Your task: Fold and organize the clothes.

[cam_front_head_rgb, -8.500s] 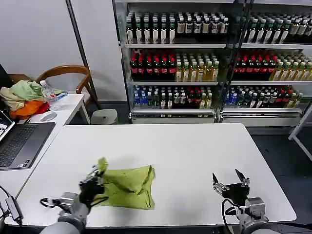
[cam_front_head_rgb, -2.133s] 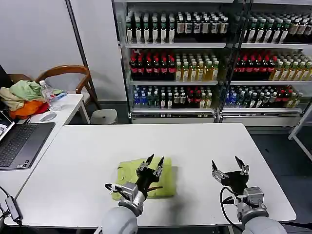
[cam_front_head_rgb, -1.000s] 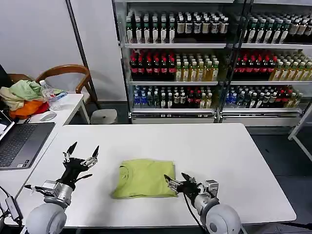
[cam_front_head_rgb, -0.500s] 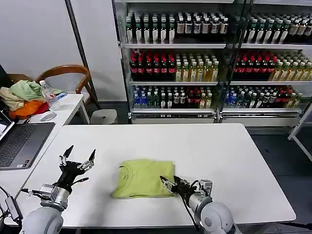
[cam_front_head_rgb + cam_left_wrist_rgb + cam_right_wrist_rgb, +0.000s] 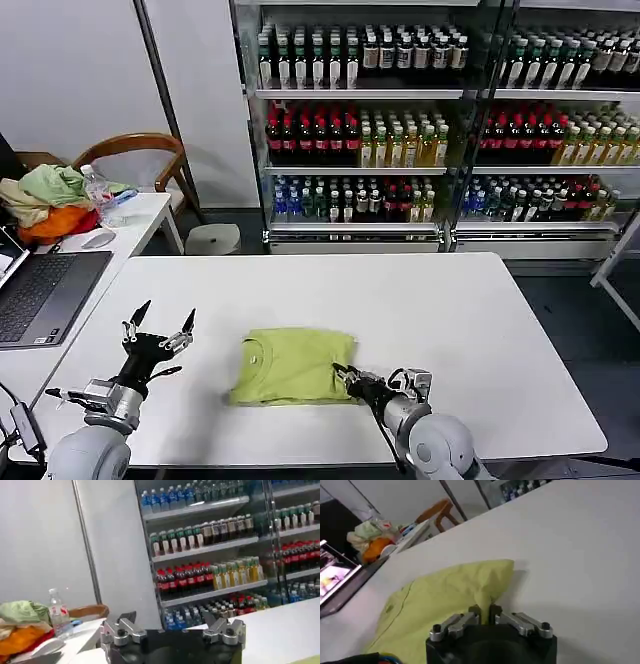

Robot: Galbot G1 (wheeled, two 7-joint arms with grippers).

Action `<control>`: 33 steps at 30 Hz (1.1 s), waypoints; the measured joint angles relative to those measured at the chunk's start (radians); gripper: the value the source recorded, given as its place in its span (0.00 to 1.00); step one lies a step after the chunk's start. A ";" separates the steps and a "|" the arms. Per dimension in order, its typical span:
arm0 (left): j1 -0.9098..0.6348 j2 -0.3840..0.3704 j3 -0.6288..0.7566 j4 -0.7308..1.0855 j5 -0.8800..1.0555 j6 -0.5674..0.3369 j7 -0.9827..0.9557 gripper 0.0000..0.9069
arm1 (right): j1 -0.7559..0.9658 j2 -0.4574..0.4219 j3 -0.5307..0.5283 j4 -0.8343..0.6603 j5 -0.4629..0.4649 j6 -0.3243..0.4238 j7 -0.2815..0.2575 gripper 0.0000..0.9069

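The clothes, a lime yellow-green T-shirt, lie folded into a rough rectangle near the front middle of the white table. My right gripper is at the shirt's near right corner, shut on a pinch of its fabric. Off to the left of the shirt, my left gripper is held up above the table, open, with nothing between its fingers.
A laptop lies on the side desk at the left. Behind it are a heap of garments, a water bottle and a wooden chair. Glass-fronted drink coolers fill the back.
The left gripper left the folded shirt and drew back to the left, open. The right gripper came in from the right to the shirt's near right corner and shut on the fabric.
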State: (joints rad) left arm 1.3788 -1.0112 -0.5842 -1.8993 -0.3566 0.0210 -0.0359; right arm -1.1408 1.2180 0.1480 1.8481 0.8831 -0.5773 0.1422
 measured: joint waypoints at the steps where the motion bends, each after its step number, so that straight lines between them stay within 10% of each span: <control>1: 0.000 0.001 -0.001 0.001 0.000 -0.001 0.000 1.00 | 0.002 0.000 0.002 -0.001 -0.001 0.000 0.000 0.00; 33: 0.019 0.016 -0.005 -0.011 0.001 -0.007 0.000 1.00 | 0.088 0.007 0.105 -0.116 -0.140 0.039 -0.062 0.00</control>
State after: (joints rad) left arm 1.3980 -0.9952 -0.5895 -1.9100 -0.3558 0.0141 -0.0364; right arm -1.0528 1.2252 0.2531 1.7326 0.7430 -0.5384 0.0806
